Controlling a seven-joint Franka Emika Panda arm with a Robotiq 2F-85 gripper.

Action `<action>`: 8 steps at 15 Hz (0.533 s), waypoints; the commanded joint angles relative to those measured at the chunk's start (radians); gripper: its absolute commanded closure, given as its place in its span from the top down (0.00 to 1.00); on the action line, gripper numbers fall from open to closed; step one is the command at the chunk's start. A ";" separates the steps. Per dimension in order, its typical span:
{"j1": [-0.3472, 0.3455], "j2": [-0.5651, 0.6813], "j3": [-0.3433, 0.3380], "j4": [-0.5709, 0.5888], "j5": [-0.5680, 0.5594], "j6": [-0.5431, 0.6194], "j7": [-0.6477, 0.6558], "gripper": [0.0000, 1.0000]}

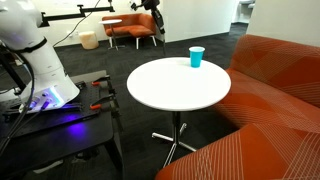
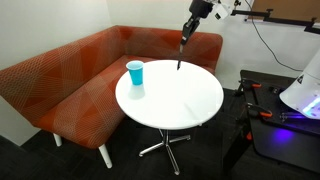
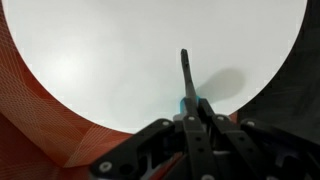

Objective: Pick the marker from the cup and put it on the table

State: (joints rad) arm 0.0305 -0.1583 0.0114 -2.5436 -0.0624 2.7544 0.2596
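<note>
Marker clamped in the claw over the round table – cup standing apart from it.

The gripper (image 2: pixel 188 32) is closed tight on the marker (image 2: pixel 182 50), which hangs point-down over the far part of the white table (image 2: pixel 180 100). From this angle it is unclear whether its lower tip touches the top. The arm above is cut off by the upper edge. The turquoise cup (image 2: pixel 135 72) stands upright near the table's rim on the side of the orange sofa (image 2: pixel 70 80), well apart from the marker. In the wrist view the dark fingers (image 3: pixel 205 125) fill the bottom, the marker (image 3: pixel 187 75) juts out over the tabletop beside a soft shadow, and a small blue-green patch at the grip is too blurred to identify.
</note>
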 commanded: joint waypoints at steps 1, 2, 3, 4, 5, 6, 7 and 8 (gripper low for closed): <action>-0.046 0.029 0.040 0.074 -0.085 -0.150 0.057 0.02; -0.053 0.039 0.046 0.092 -0.121 -0.182 0.080 0.02; -0.060 0.057 0.056 0.117 -0.173 -0.214 0.119 0.02; -0.065 0.074 0.065 0.140 -0.229 -0.237 0.164 0.02; -0.063 0.098 0.071 0.166 -0.281 -0.261 0.199 0.02; -0.058 0.120 0.075 0.191 -0.330 -0.284 0.231 0.02; -0.050 0.149 0.077 0.219 -0.373 -0.312 0.255 0.02; -0.038 0.185 0.080 0.251 -0.420 -0.348 0.283 0.02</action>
State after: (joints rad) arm -0.0158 -0.0712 0.0689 -2.3977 -0.3742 2.5022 0.4617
